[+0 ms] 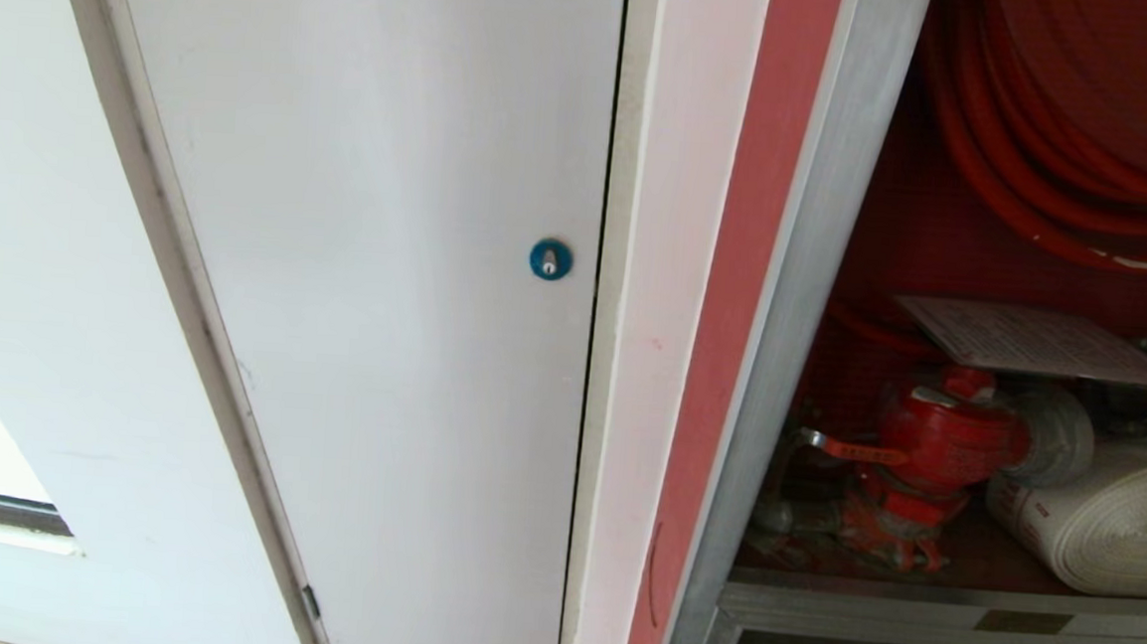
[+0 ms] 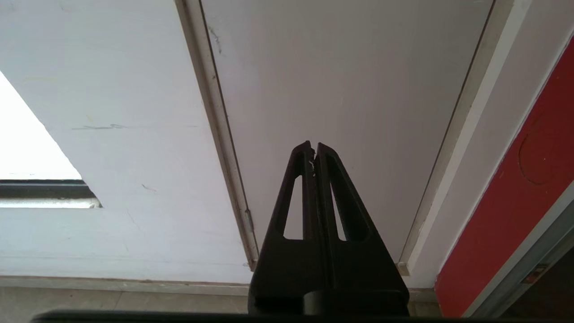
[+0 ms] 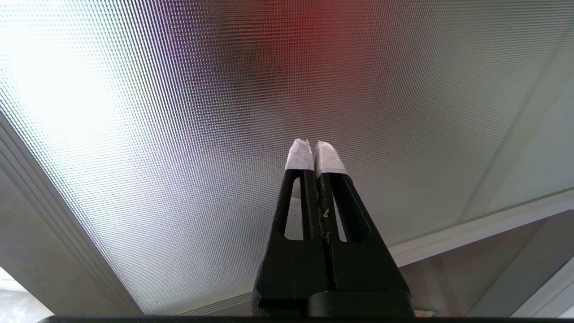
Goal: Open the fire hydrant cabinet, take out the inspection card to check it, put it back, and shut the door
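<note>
At the right of the head view the fire hydrant cabinet [image 1: 794, 306] stands open, the inspection card [image 1: 1035, 342] lying above the red valve [image 1: 940, 439], while the left hand [image 2: 314, 148] and right hand [image 3: 312, 146] are both pinched closed, empty.

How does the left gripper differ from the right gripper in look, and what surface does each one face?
The left gripper has bare black fingertips; the right gripper has white-wrapped tips. The left gripper faces the plain white panel door; the right gripper faces a ribbed, translucent glass pane. Both are shut, hold nothing, and share the same black slotted finger shape.
</note>
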